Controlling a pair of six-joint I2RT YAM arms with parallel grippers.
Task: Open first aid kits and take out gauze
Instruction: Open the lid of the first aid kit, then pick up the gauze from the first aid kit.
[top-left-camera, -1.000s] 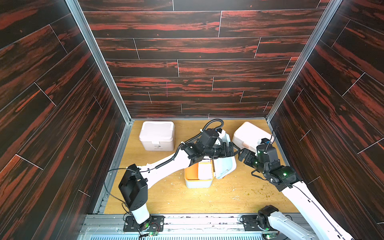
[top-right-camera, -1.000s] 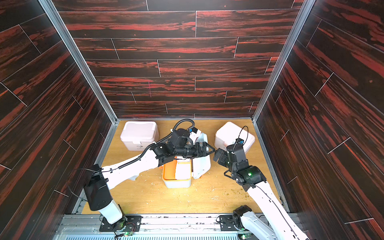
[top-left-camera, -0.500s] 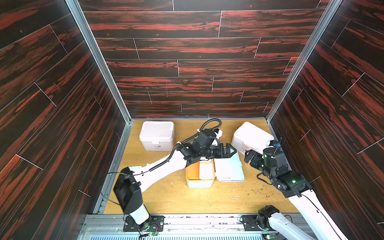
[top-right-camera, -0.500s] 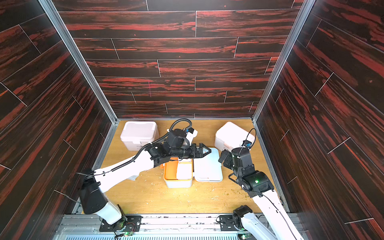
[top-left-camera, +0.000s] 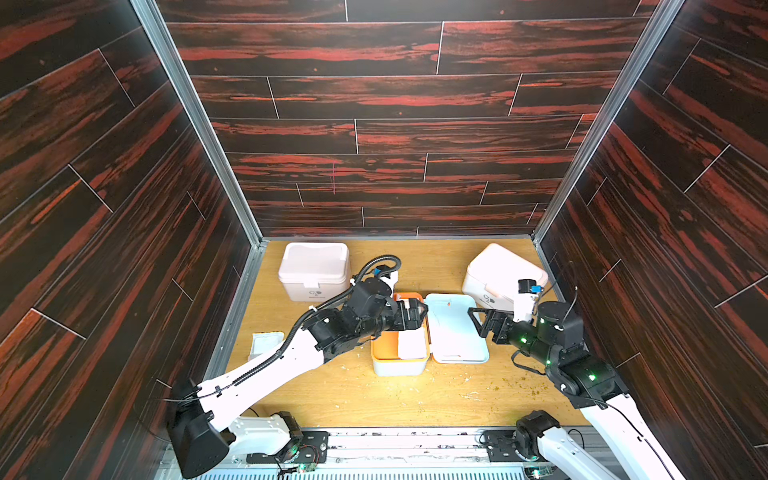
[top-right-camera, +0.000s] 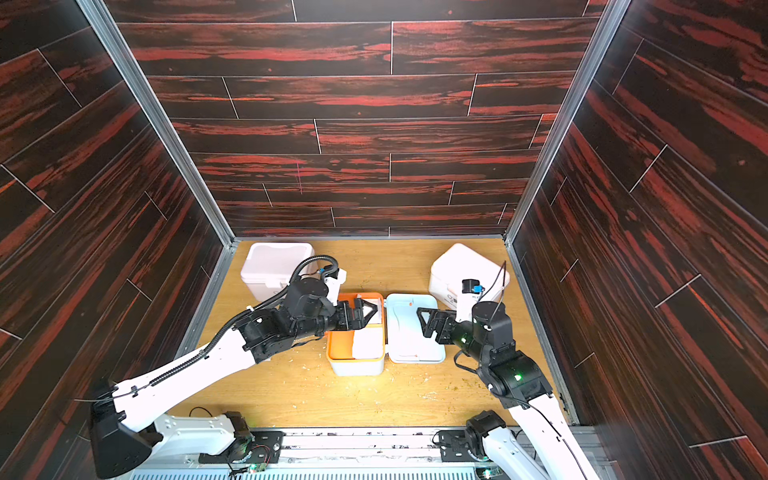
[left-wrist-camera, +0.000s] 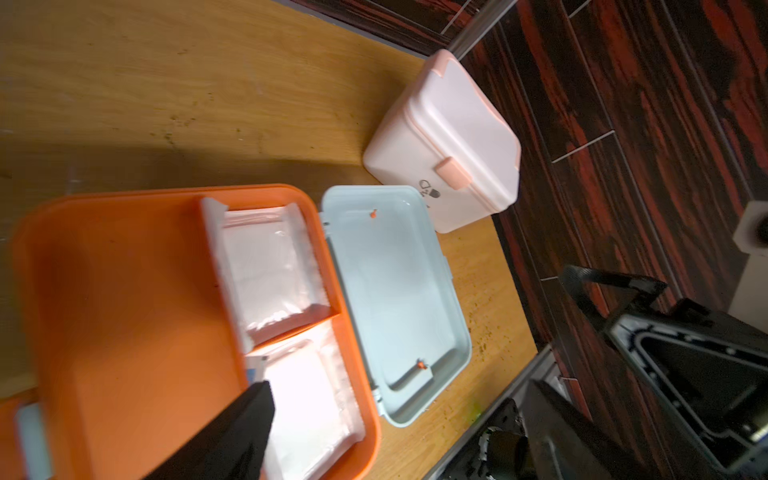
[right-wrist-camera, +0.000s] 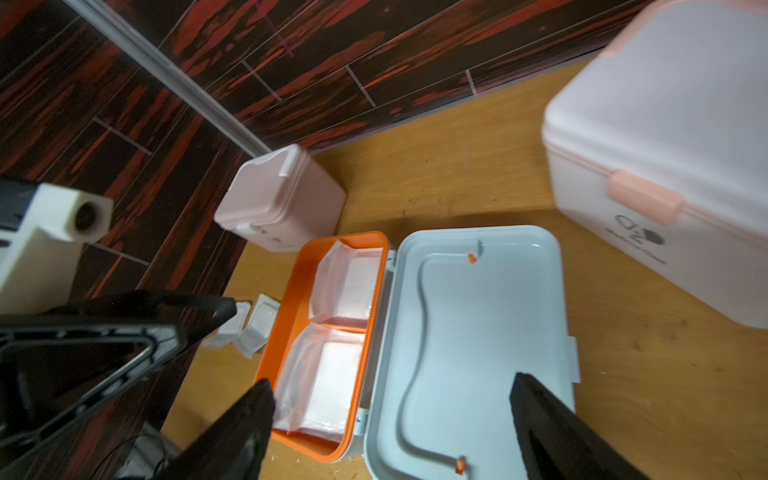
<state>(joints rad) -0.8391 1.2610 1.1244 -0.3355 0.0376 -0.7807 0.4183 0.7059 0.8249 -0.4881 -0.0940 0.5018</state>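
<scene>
Gauze (right-wrist-camera: 328, 374) lies in the open kit's (top-left-camera: 399, 368) orange tray: light, soft, slippery-wrapped, best pinched at an edge. The left tool (top-left-camera: 417, 313) hangs spread well above it, seemingly touching nothing. The right tool (top-left-camera: 478, 323), wide and empty, hovers over the lid (top-left-camera: 449, 332). Two pink kits (top-left-camera: 313, 270) behind are shut

**Where the cameras sit**

Both top views hang high over the front edge, side by side. They look down and forward across the whole desk (top-left-camera: 332, 399) to the back wall (top-left-camera: 374, 124), so they're basically the same shot. Left wrist cam is close over the open kit (left-wrist-camera: 395, 282). Right wrist cam is close too, coming in from the right. Both wrist views share that kit and the pink kit (left-wrist-camera: 449, 137) by the right wall.
</scene>
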